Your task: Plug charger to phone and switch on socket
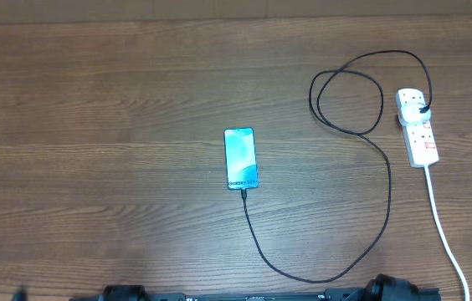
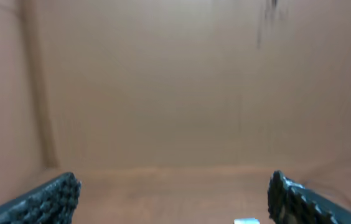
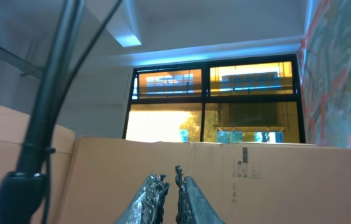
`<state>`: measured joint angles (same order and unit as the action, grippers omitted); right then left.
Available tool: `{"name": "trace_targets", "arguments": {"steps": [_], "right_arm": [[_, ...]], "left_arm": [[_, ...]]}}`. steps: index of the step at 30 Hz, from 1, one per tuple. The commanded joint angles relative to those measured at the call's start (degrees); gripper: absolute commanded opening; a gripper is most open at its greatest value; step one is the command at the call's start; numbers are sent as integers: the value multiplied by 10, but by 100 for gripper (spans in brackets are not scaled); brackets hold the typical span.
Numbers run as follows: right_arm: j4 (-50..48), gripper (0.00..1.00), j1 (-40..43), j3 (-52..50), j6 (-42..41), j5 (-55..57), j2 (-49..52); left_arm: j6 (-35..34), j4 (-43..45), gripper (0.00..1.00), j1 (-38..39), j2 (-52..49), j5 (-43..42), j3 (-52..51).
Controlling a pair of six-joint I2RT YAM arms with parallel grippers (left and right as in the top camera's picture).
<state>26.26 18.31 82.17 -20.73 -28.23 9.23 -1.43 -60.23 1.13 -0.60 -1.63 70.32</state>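
The phone (image 1: pixel 240 158) lies face up in the middle of the table, its teal screen lit. The charger's thin black cable (image 1: pixel 384 209) runs from the phone's near end in a wide curve to the right and loops up to the socket. Its connector tip (image 1: pixel 243 191) sits against the phone's near edge. Its black plug (image 1: pixel 421 109) sits in the white socket (image 1: pixel 418 128) at the far right. My left gripper (image 2: pixel 174 193) is open and empty, facing a cardboard wall. My right gripper (image 3: pixel 170 180) is shut and empty, pointing upward. Neither gripper's fingers show in the overhead view.
The socket's thick white cord (image 1: pixel 445 234) runs toward the near right edge. The arm bases (image 1: pixel 391 288) sit at the near table edge. A cardboard wall (image 2: pixel 163 93) stands behind the table. A black stand (image 3: pixel 38 124) and windows show in the right wrist view.
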Motion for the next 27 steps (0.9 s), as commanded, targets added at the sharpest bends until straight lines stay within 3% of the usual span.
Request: {"name": "trace_targets", "arguments": {"steps": [1, 11, 27], "right_arm": [[0, 11, -7, 2, 5, 3, -19], [6, 11, -15, 9, 6, 0, -22], [-23, 11, -16, 8, -33, -28, -22]], "left_arm": [[21, 107, 100, 1, 3, -61, -141], [21, 446, 100, 1, 3, -94, -472], [21, 622, 100, 1, 3, -11, -679]]}}
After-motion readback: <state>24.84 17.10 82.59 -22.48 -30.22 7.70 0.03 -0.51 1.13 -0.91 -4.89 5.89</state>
